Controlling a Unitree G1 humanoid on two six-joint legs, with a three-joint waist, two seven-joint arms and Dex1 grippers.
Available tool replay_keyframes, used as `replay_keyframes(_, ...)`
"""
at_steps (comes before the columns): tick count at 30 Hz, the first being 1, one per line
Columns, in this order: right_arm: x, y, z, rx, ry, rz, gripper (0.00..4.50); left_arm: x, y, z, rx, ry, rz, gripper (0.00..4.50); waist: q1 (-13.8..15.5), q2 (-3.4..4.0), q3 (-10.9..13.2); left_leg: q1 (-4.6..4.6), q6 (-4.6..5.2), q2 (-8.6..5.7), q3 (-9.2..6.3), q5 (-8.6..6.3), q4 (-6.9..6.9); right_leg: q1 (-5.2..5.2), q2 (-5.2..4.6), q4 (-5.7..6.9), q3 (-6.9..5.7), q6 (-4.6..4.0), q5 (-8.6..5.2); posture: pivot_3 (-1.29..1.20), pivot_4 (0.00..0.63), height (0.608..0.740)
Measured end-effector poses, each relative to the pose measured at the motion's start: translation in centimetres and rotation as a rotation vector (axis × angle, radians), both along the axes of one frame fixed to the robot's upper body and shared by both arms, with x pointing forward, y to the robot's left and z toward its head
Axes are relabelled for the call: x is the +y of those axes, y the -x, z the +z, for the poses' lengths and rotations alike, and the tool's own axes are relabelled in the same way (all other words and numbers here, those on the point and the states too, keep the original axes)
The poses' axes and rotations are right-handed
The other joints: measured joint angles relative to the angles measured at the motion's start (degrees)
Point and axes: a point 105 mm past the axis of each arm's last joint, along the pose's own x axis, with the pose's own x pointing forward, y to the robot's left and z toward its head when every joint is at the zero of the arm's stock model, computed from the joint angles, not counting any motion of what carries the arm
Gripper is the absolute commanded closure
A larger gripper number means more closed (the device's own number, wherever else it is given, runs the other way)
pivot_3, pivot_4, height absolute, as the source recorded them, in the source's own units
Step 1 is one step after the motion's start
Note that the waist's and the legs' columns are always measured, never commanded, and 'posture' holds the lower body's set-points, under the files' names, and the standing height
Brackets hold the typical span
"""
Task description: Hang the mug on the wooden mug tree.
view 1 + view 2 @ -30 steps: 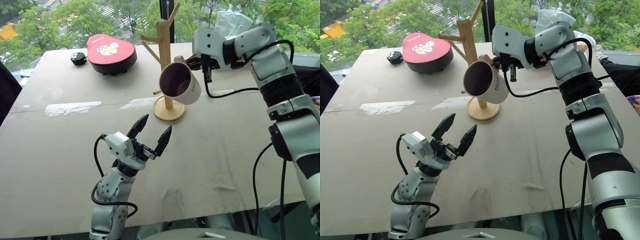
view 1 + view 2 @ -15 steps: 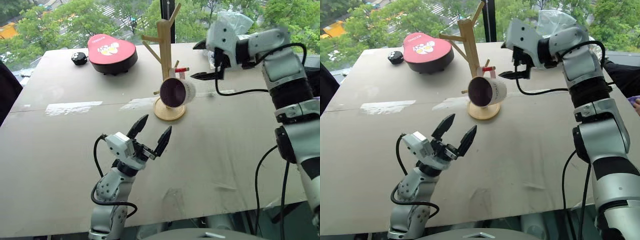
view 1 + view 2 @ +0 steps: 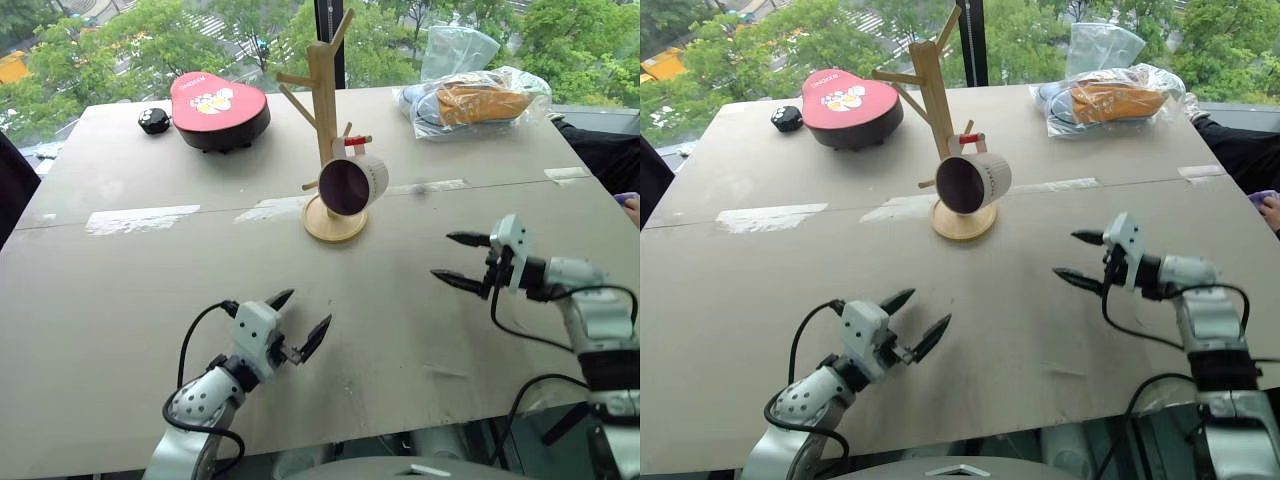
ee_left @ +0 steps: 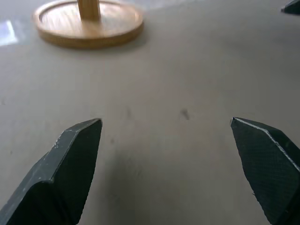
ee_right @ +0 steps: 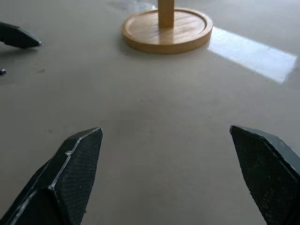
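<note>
At the middle of the counter (image 3: 120,260), the mug (image 3: 352,184) was hung by its handle on the red-tipped peg of the mug tree (image 3: 326,120). Both end effectors, left (image 3: 297,322) and right (image 3: 452,259), were spread wide and empty, well apart from it. The mug could slip off if the handle was seated shallowly.

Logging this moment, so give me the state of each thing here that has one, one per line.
Mug: hanging by its handle on the red-tipped peg, mouth facing the camera.
Wooden mug tree: upright.
Left tool: open, empty.
Right tool: open, empty.
Plastic bag: lying on the table.
</note>
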Motion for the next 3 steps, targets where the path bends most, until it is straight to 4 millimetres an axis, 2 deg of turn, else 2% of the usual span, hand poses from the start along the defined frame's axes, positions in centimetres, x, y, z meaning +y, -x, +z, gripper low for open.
replay_keyframes(3,0.9,2.3,-1.8,0.024,-0.088,-0.126,0.10,0.3,0.5,-0.3,0.014,-0.020,-0.008,0.00,0.0,0.30,-0.1,0.02,0.00,-0.07,0.12,0.00,0.03,0.02,-0.03,-0.01,0.14,0.11,0.07,0.00,0.150,0.740)
